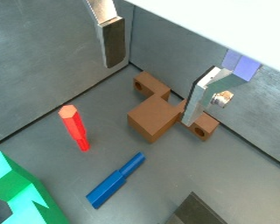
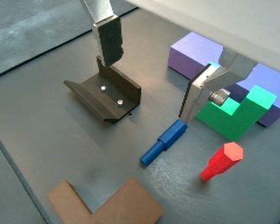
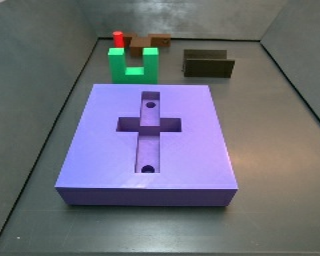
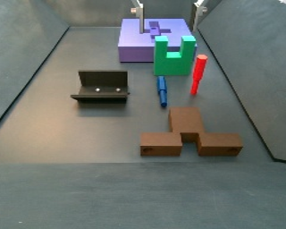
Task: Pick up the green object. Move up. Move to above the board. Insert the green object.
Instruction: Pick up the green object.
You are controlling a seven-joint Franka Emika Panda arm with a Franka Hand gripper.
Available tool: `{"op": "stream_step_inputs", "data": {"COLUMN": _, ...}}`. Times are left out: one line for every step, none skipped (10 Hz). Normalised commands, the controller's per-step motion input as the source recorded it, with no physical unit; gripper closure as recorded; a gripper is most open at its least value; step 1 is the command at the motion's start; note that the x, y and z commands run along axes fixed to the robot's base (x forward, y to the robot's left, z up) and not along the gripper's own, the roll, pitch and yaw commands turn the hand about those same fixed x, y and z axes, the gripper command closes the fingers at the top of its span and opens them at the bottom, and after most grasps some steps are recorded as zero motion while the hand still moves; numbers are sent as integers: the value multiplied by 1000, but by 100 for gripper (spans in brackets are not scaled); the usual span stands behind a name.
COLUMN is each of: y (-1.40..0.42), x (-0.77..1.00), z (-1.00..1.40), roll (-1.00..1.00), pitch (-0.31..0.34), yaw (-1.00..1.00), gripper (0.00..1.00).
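The green object (image 3: 133, 63) is a bright green U-shaped block standing on the floor against the board's short end, also seen in the other side view (image 4: 174, 55) and in both wrist views (image 1: 14, 188) (image 2: 241, 109). The board (image 3: 190, 150) is a large purple slab with a cross recess and two holes; it also shows in a side view (image 4: 136, 40) and a wrist view (image 2: 195, 54). The gripper (image 1: 157, 66) (image 2: 154, 66) is open and empty, well above the floor. The green object lies off to one side, outside the fingers.
A red peg (image 4: 198, 73) stands next to the green object. A blue bar (image 4: 161, 89) lies on the floor nearby. A brown stepped block (image 4: 188, 134) lies further off. The dark fixture (image 4: 100, 87) stands on the floor, off to one side. Grey walls enclose the floor.
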Motion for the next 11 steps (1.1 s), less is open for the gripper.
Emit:
{"op": "stream_step_inputs", "data": {"y": -71, "x": 0, "z": 0, "roll": 0, "pitch": 0, "yaw": 0, "gripper": 0}}
{"op": "stream_step_inputs", "data": {"y": -9, "x": 0, "z": -51, "roll": -50, "pitch": 0, "yaw": 0, "gripper": 0}}
{"op": "stream_step_inputs", "data": {"y": -26, "x": -60, "z": -46, "roll": -56, "pitch": 0, "yaw": 31, "gripper": 0}}
{"op": "stream_step_inputs", "data": {"y": -246, "x": -117, "z": -129, "roll": -86, "pitch": -4, "yaw": 86, "gripper": 0}}
{"op": "stream_step_inputs", "data": {"y": -663, "x": -89, "z": -200, "roll": -47, "pitch": -20, "yaw": 31, "gripper": 0}}
{"op": "stream_step_inputs", "data": {"y": -1000, "x": 80, "z": -206, "roll": 49, "pitch": 10, "yaw": 0, "gripper": 0}}
{"op": "stream_step_inputs", "data": {"y": -1000, "x": 86, "z": -171, "roll": 30, "pitch": 27, "yaw": 0, "gripper": 0}}
{"op": "stream_step_inputs", "data": {"y": -1000, "x": 123, "z": -106, "roll": 0, "pitch": 33, "yaw": 0, "gripper": 0}}
{"op": "stream_step_inputs", "data": {"y": -1000, "x": 123, "z": -189, "roll": 19, "pitch": 43, "yaw": 0, "gripper": 0}}
{"op": "stream_step_inputs", "data": {"y": -1000, "x": 111, "z": -560, "roll": 26, "pitch": 4, "yaw": 0, "gripper": 0}}
{"op": "stream_step_inputs", "data": {"y": -1000, "x": 57, "z": -609, "roll": 0, "pitch": 0, "yaw": 0, "gripper": 0}}
